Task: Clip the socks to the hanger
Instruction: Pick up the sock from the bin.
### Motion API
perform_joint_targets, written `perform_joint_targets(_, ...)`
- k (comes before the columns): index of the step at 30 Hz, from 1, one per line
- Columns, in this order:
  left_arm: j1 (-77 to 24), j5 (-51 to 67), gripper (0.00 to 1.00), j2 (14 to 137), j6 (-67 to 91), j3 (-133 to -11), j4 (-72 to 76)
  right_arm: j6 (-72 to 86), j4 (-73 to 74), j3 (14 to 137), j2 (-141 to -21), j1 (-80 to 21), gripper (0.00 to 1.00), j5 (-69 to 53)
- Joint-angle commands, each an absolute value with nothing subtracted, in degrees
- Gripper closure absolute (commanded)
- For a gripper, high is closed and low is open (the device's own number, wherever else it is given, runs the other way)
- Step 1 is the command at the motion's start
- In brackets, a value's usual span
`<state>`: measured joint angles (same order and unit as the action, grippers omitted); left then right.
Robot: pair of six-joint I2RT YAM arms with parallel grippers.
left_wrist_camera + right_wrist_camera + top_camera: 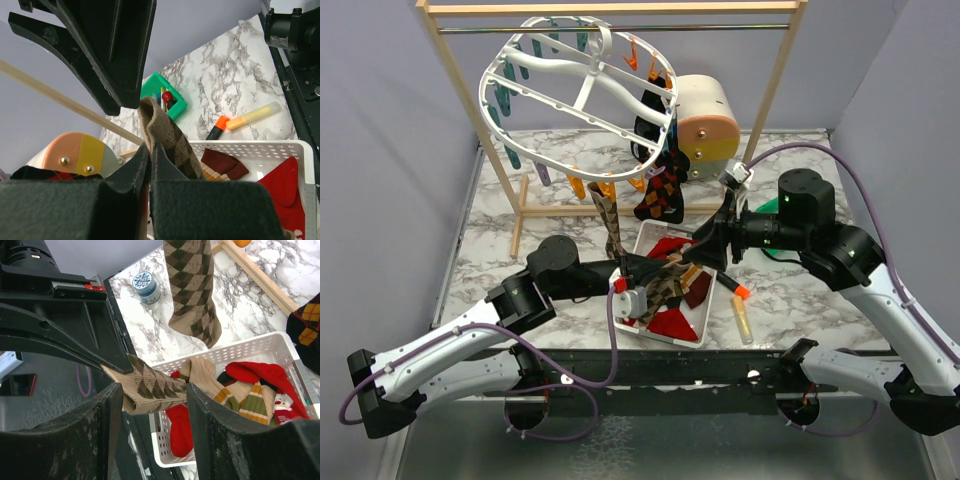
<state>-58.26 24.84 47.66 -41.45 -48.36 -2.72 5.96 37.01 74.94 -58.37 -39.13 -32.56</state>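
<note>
top view alone shows the hanger [582,85] behind the white basket [652,232]. over the basket, left gripper [150,170] clamps a tan argyle sock [170,145]; right gripper [155,405] spread wide about its end.

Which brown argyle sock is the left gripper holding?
The sock over the basket, pinched in the left gripper; the right gripper is open around it above the basket. The other brown argyle sock hangs from the hanger.

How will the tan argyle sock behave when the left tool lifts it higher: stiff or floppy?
Likely floppy: the tan argyle sock bends and sags away from the left tool. Probably light, and unlikely to slip, being pinched knit fabric.
</note>
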Motion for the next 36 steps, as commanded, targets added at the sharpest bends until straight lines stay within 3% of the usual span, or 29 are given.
perform_joint_targets(1,-58.4,25.1,1.0,48.2,-42.3,-50.4,-2.6,6.8,38.3,74.6,-59.3,-39.0,0.42,-30.7)
perform_joint_targets(18,-58.4,23.8,1.0,48.0,-42.4,-49.6,-1.1,6.4,39.9,73.9,-59.5,-39.1,0.45,-33.9)
perform_joint_targets(36,-58.4,23.7,1.0,48.6,-42.4,-49.5,-0.9,6.1,39.7,72.9,-58.2,-39.0,0.39,-34.4)
